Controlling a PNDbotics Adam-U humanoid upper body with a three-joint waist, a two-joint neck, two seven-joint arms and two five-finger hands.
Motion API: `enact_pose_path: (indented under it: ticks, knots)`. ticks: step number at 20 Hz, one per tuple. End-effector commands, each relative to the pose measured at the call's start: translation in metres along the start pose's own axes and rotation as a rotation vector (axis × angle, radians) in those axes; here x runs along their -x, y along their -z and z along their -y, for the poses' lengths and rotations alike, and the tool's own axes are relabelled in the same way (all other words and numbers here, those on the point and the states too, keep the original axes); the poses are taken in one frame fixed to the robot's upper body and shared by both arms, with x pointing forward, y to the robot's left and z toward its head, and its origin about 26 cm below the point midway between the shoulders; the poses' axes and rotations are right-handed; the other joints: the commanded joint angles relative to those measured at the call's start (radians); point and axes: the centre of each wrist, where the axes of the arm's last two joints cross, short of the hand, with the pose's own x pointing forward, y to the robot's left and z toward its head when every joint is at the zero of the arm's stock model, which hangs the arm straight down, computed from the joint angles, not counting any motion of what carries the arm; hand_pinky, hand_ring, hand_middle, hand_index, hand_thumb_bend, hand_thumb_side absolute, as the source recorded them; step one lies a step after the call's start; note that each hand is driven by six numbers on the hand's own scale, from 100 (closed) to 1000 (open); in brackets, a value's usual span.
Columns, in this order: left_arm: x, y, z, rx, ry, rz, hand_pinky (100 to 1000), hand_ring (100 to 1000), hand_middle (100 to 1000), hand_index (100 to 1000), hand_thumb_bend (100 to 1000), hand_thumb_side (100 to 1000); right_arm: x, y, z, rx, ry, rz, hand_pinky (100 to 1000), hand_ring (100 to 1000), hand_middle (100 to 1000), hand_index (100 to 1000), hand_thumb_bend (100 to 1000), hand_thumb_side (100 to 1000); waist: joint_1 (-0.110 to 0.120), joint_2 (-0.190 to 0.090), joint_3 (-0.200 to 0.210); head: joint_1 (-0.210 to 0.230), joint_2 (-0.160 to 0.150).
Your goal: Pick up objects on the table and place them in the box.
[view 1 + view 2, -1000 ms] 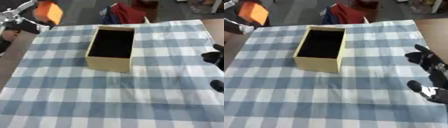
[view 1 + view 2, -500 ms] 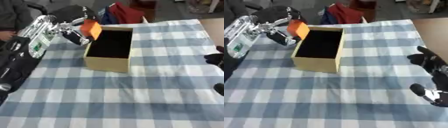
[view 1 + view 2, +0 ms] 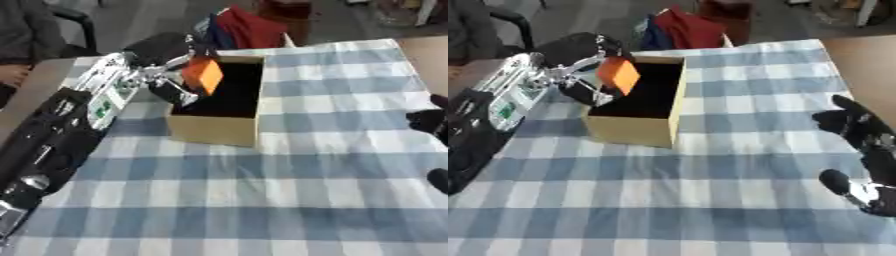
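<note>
An orange block (image 3: 203, 74) is held pinched in the left hand (image 3: 168, 82) over the near-left rim of the open cardboard box (image 3: 216, 128), whose dark inside is seen on the checked desk (image 3: 262, 200), while the right hand (image 3: 859, 150) is rested open at the right edge.

Checked tablecloth (image 3: 262, 200) — grey floor (image 3: 149, 20)
</note>
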Motion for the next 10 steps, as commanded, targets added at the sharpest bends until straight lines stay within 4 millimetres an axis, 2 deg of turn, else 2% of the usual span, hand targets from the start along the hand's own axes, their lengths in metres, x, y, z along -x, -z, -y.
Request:
enact_pose_path:
  ticks: [1, 6, 7, 8, 10]
  knots:
    - [0.003, -0.004, -0.009, 0.015, 0.056, -0.017, 833, 829, 824, 897, 326, 140, -0.009, 0.008, 0.005, 0.0, -0.023, 0.036, 871, 870, 769, 1000, 639, 555, -0.004, -0.017, 0.002, 0.003, -0.009]
    - [0.005, -0.006, -0.004, 0.046, 0.088, -0.054, 837, 839, 836, 902, 348, 139, -0.009, 0.007, 0.005, 0.005, -0.023, 0.035, 871, 870, 769, 1000, 639, 554, -0.006, -0.018, 0.0, -0.001, -0.011]
    - [0.006, -0.006, -0.004, 0.046, 0.089, -0.056, 873, 889, 906, 934, 400, 380, -0.009, 0.007, 0.005, 0.005, -0.023, 0.035, 871, 870, 769, 1000, 641, 551, -0.007, -0.018, 0.001, -0.001, -0.011]
    - [0.007, -0.009, -0.006, 0.031, 0.085, -0.066, 876, 893, 914, 940, 408, 439, -0.009, 0.007, 0.005, 0.005, -0.025, 0.034, 871, 870, 769, 1000, 641, 552, -0.008, -0.018, 0.006, -0.003, -0.011]
    - [0.008, -0.016, -0.013, -0.021, 0.072, -0.073, 881, 897, 918, 941, 388, 483, -0.009, 0.007, 0.006, 0.007, -0.028, 0.033, 871, 870, 769, 1000, 642, 551, -0.009, -0.017, 0.01, -0.008, -0.014]
